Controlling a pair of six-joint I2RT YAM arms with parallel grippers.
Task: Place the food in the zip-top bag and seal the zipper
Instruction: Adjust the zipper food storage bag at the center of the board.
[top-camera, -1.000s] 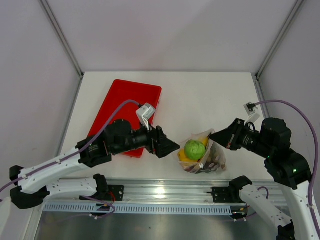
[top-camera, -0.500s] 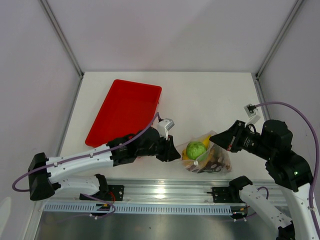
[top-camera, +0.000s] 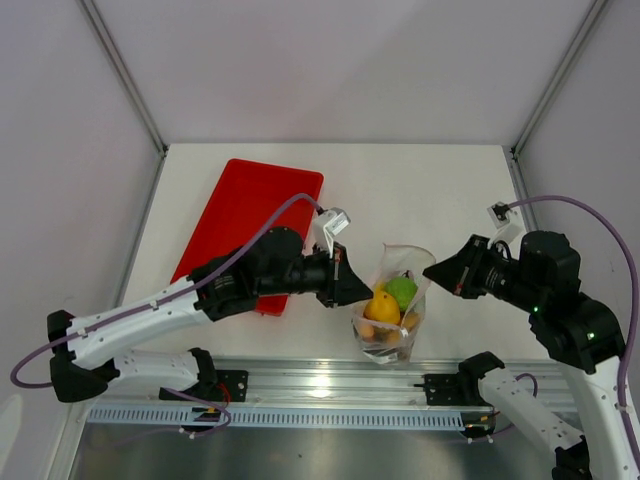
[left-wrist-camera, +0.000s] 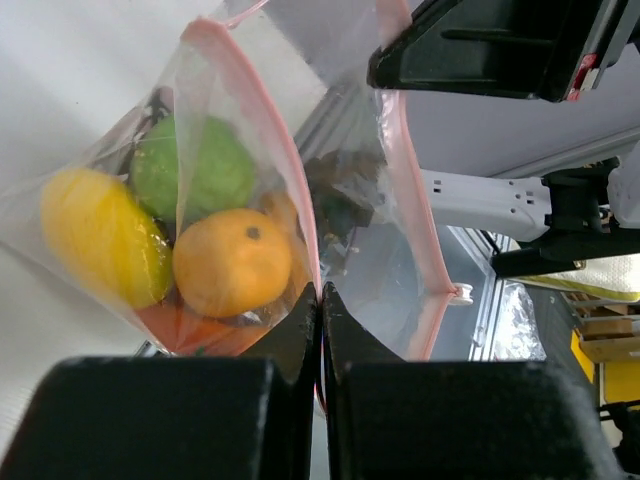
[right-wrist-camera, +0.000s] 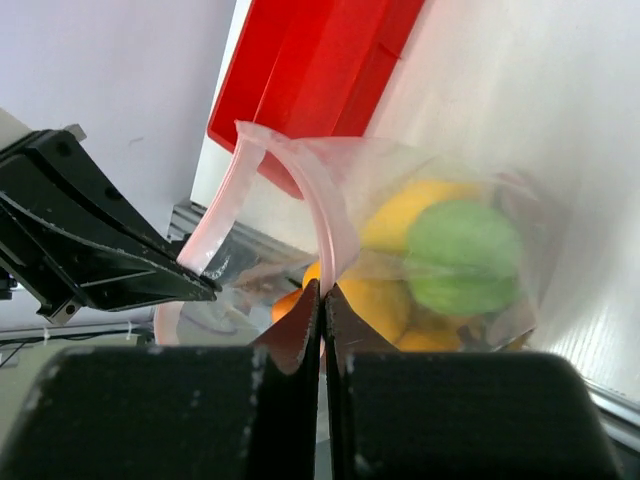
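Pink zipper (right-wrist-camera: 222, 205) pinched by left pincer (left-wrist-camera: 319, 290), right pincer (right-wrist-camera: 322, 290); zip-top bag (top-camera: 402, 258) seemingly suspended between.

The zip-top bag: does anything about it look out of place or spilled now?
Nothing is spilled: the food sits inside the zip-top bag. What stands out is the zipper: its two pinkish strips gape apart, with the left gripper and right gripper each pinching one side. The red tray lies slanted on the table.
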